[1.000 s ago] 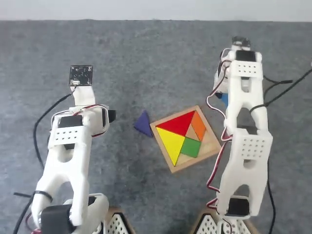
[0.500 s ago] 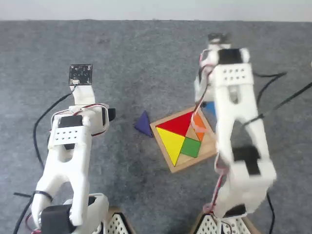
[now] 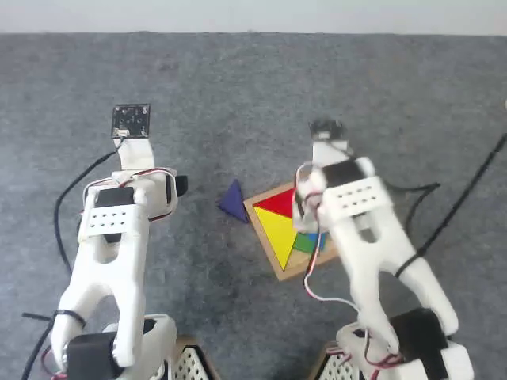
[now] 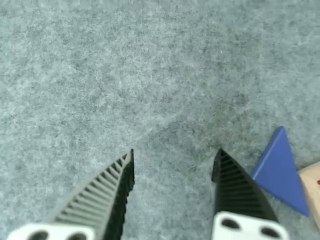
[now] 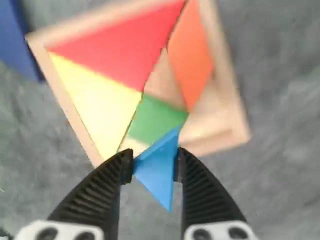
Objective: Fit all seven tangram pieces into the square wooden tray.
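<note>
Fingers [image 5: 112, 180] of the right gripper [image 5: 153, 155] are clamped on a light blue triangle [image 5: 159, 172], one on each side of it. The piece hangs with one tip over the rim of the wooden tray [image 5: 227, 90], next to the green square [image 5: 155, 117]. The tray sits cornerwise near the middle of the grey felt tabletop [image 3: 238, 95], with the right arm over its right half. Inside it lie a red triangle [image 5: 120, 47], a yellow triangle [image 5: 100, 105], the green square and an orange piece [image 5: 192, 55], with bare wood between and beside them. A dark blue triangle [image 3: 233, 202] lies flat on the tabletop just outside the tray's left corner. The left gripper [image 4: 175, 152] hangs above bare felt beside that triangle, its fingers spread apart and holding nothing.
</note>
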Motion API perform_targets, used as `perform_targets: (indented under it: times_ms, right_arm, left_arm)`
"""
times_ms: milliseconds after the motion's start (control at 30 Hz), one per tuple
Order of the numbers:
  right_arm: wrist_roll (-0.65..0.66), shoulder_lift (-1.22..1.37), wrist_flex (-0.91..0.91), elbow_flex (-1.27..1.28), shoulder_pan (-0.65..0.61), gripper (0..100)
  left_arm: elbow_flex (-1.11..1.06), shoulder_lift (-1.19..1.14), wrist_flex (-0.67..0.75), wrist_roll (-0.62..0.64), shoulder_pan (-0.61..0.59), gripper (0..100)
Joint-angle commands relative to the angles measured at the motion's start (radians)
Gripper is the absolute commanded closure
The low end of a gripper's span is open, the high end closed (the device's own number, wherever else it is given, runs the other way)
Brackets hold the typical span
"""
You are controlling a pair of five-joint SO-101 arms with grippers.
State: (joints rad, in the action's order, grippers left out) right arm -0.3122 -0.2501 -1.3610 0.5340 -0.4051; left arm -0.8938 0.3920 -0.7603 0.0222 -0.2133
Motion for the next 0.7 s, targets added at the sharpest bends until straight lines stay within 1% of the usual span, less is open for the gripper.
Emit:
perform_targets:
  times_ms: [0,133,267,500,667]
  right_arm:
    - [-0.278,-0.005,0.090,0.063,-0.061,99.2]
    - [-0.365,-0.002,0.228,0.132,-0.061,99.2]
    - [-0.491,-0.007,0.329,0.178,-0.054,99.2]
    - [-0.500,-0.008,0.415,0.247,-0.056,99.2]
    - [-0.494,-0.056,0.380,0.255,-0.058,99.2]
  left_arm:
    - [-0.004,0.005,0.021,-0.009,0.000,76]
    - [-0.004,0.005,0.021,-0.009,0.000,76]
    - [-0.004,0.005,0.021,-0.009,0.003,76]
    - [-0.004,0.005,0.023,-0.011,0.006,76]
    - [-0.004,0.005,0.023,-0.011,0.006,76]
